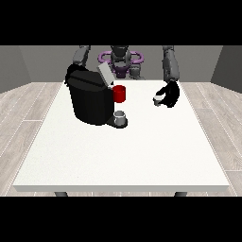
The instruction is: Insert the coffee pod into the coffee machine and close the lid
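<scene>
- A large white rectangular table fills the middle of the front view, standing on a pale wood-plank floor with grey walls behind.
- A bulky black coffee machine stands on the far left part of the table.
- Its flat grey lid is raised and tilted, rising from the machine's top right edge.
- Just right of the machine's upper part is a red cylindrical cup; whether it touches the machine cannot be told.
- Below the red cup, a small grey cup sits on the machine's dark base plate at its near right corner.
- The hand at the view's right is black and hangs over the far right part of the table, well apart from the machine.
- Its fingers are curled round a small pale grey coffee pod, which shows at the hand's left edge.
- The pod is thus held in this hand, right of the red cup and not in the machine.
- The grey arm above this hand comes down from the robot's shoulder at the far edge.
- The hand at the view's left shows only as a dark shape behind the machine's far left top corner; how its fingers lie cannot be told.
- The robot's grey torso with a purple ring around it stands behind the table's far edge.
</scene>
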